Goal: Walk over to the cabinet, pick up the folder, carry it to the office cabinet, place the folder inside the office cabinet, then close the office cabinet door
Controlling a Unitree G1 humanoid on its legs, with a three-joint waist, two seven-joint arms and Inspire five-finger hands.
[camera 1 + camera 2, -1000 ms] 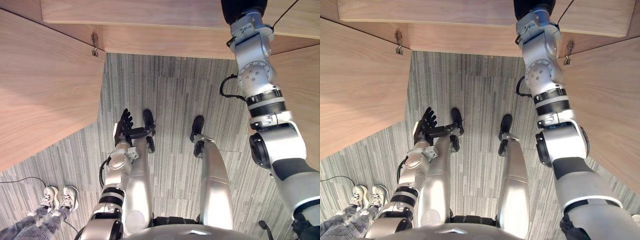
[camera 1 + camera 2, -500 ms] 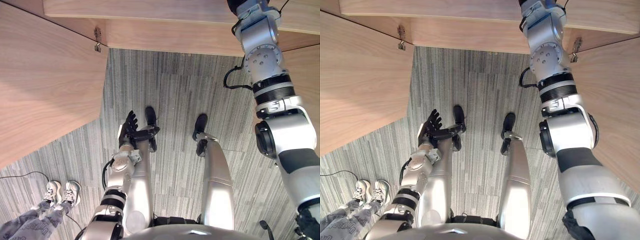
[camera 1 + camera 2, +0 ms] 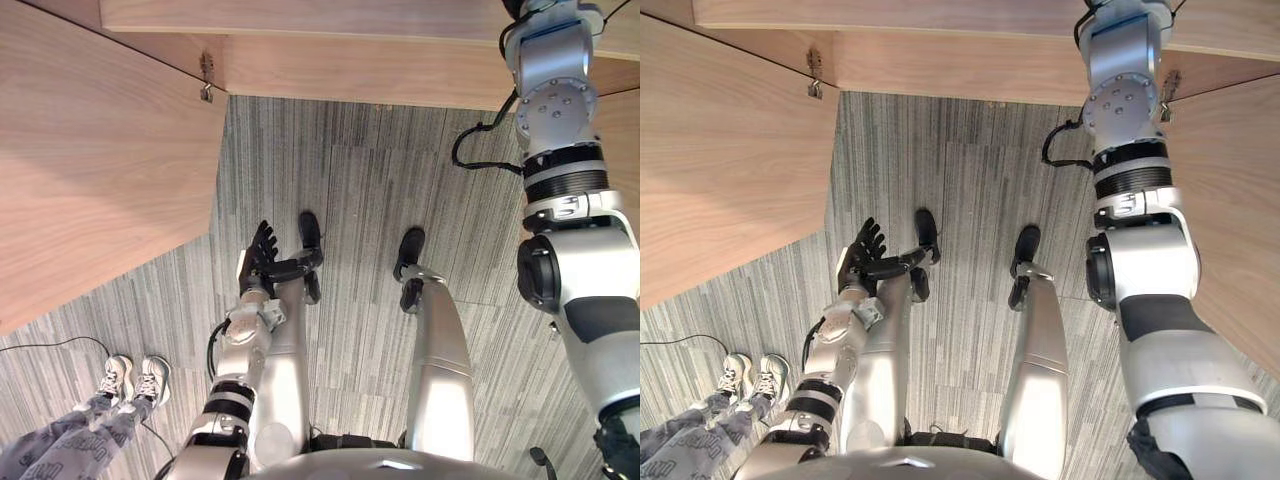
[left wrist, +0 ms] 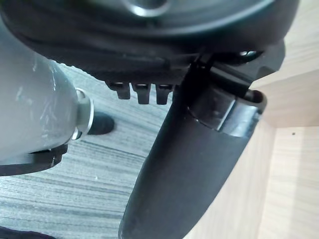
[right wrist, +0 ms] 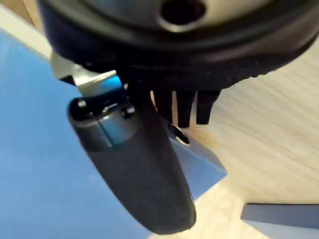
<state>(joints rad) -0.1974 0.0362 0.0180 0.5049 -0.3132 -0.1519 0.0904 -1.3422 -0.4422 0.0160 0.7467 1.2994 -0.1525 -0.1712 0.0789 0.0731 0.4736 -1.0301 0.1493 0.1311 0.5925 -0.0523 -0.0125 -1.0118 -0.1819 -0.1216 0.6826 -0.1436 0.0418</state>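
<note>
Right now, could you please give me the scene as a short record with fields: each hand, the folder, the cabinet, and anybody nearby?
right hand: raised into the office cabinet, thumb in front of the folder, fingers behind it
left hand: open, hanging low over the carpet, holding nothing
folder: blue, let go by the opening right hand, wooden surface beyond it
office cabinet: wooden, left door and right door open
person: shoes on the carpet, at the robot's left

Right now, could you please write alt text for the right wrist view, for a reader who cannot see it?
The robot's right hand has let go of a blue folder, its dark thumb in front of the folder's face and its fingers going behind the folder's edge. A pale wood surface lies behind them.
</note>
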